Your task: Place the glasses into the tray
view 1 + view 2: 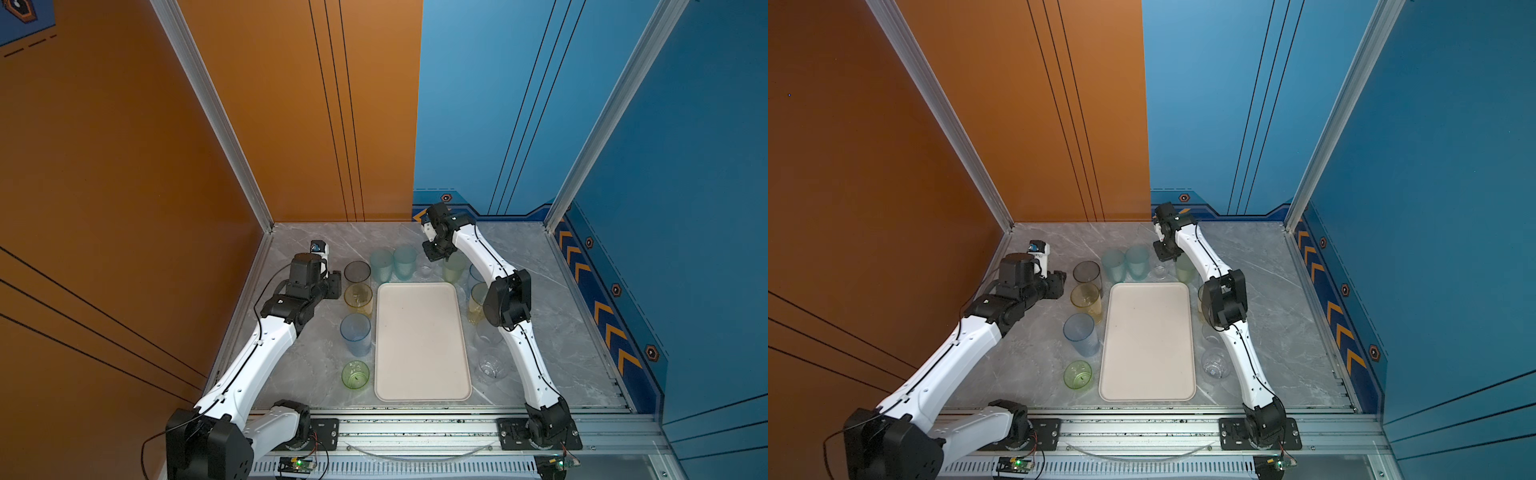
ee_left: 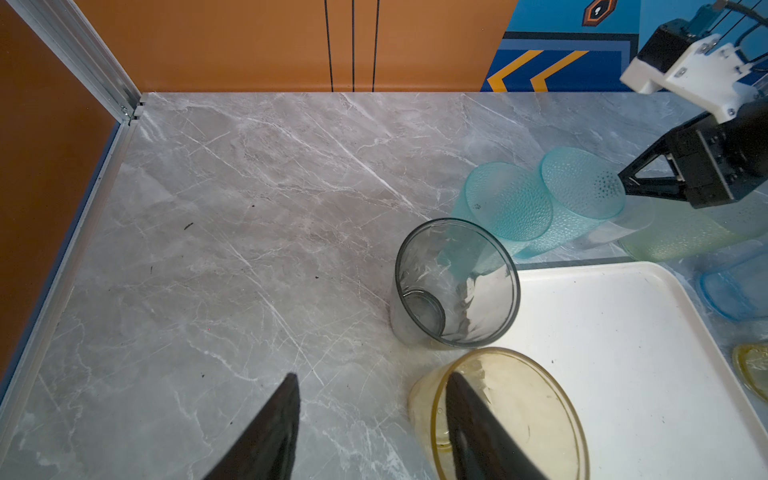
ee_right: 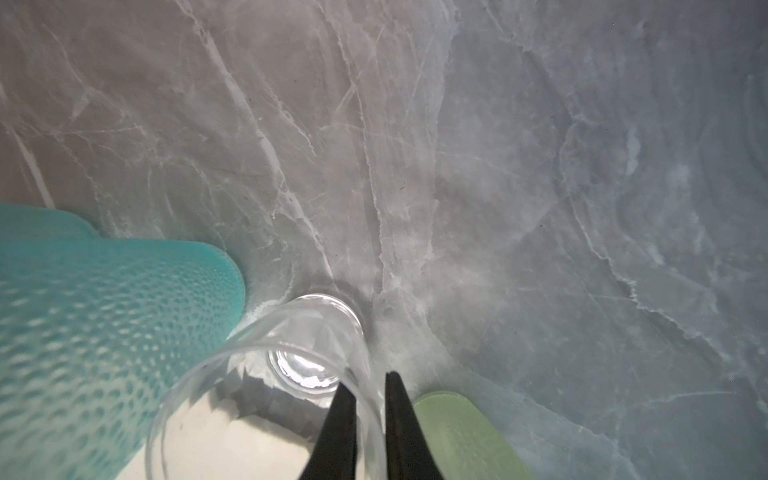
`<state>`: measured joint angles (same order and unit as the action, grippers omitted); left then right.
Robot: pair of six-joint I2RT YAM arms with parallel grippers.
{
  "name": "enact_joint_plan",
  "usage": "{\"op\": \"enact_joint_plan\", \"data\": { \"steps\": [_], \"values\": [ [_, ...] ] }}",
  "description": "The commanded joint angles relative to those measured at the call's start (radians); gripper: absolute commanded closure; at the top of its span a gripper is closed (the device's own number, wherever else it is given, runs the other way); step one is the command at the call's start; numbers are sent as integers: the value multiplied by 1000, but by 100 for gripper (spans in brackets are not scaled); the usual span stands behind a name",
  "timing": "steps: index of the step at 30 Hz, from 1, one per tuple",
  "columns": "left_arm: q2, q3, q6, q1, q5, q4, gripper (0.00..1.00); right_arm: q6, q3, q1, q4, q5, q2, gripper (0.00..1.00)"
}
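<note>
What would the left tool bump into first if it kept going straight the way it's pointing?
Probably the near yellow glass: one finger of the left tool overlaps its rim in the left wrist view. The smoky grey glass stands just beyond. Depth is unclear.

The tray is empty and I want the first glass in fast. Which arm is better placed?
Right. The right gripper straddles the wall of the clear glass, nearly shut, by the far edge of the tray. The left gripper hangs wide open at the yellow glass, gripping nothing.
</note>
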<state>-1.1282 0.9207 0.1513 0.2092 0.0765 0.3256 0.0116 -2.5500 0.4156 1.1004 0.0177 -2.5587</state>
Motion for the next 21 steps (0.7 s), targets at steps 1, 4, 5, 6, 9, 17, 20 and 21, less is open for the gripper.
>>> {"op": "enact_joint_plan", "data": {
  "steps": [1,4,5,6,9,17,20,21],
  "values": [
    [-4,19,7,-10,-21,-7,43,26,-20,14,33,-60,-8,91],
    [-4,17,7,-9,-23,-5,43,31,-7,20,32,-77,1,93],
    [-5,17,7,-9,-23,-4,43,33,-4,22,32,-85,3,94],
    [-5,18,7,-10,-24,-3,43,35,1,25,32,-95,7,95],
    [-8,18,7,-9,-24,-2,43,42,11,32,32,-119,20,96],
    [-21,19,0,-2,-13,4,44,30,67,32,-7,-135,97,98],
    [-22,19,-5,4,-5,6,44,22,90,31,-19,-127,137,98],
    [-22,18,-5,5,-2,6,44,21,97,31,-21,-124,151,98]
  ]
}}
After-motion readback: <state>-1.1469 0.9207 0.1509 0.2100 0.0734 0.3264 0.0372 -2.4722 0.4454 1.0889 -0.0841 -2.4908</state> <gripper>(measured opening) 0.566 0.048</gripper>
